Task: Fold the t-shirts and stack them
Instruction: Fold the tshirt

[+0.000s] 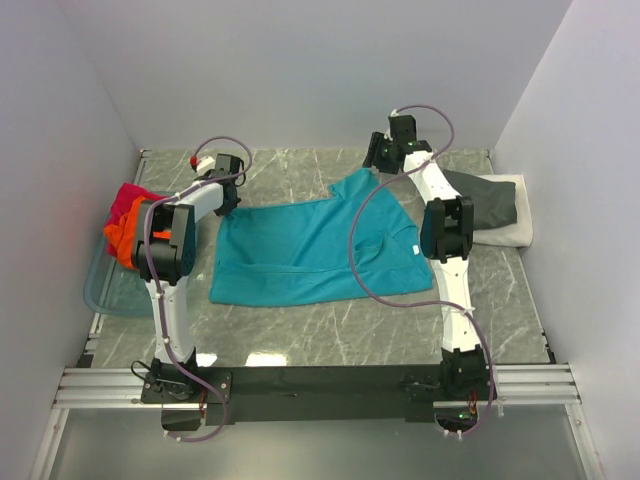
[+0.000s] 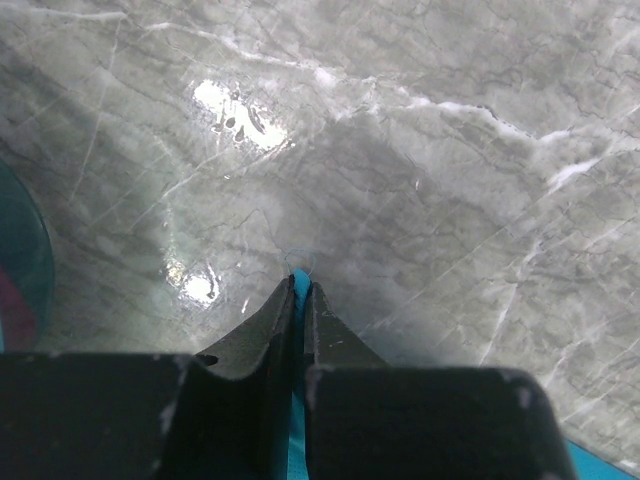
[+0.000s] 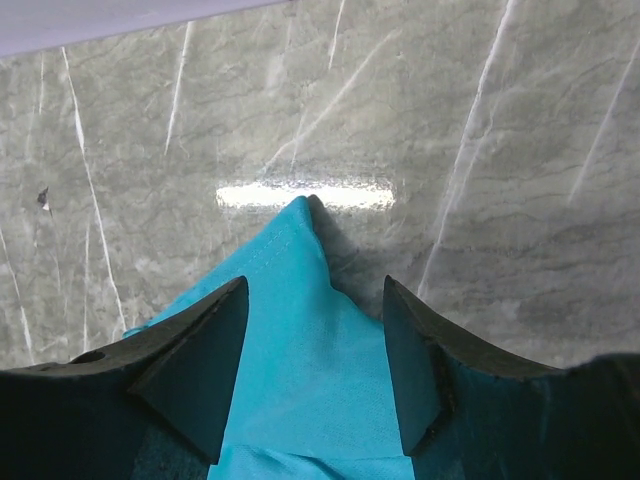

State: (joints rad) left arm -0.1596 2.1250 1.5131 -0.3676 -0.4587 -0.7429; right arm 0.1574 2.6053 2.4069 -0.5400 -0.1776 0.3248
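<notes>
Now in work: the teal t-shirt (image 1: 300, 255) lies spread flat in the middle of the table (image 1: 340, 340), between my two arms. I judge it is not yet folded.
My left gripper (image 2: 300, 285): it is closed on the far left corner of the teal t-shirt, and a thin strip of teal shows between the fingers.
My right gripper (image 3: 315, 290): its jaws stand apart over the far right corner of the same shirt. The cloth lies between them and is not pinched.
Waiting, at the left: the orange t-shirt (image 1: 122, 240) and the magenta-red t-shirt (image 1: 130, 200) sit crumpled together in the clear tub (image 1: 100, 300).
Done, at the right: the dark grey t-shirt (image 1: 485, 200) lies folded on top of the white t-shirt (image 1: 510, 235). I take this for the stack.
Left to do, in my judgement: fold the teal one and put it on the stack, then do the same with the two in the tub.
Count of t-shirts: five, which is two stacked, one spread and two in the tub.
Count of tubs: one.
Count of grippers: two.
</notes>
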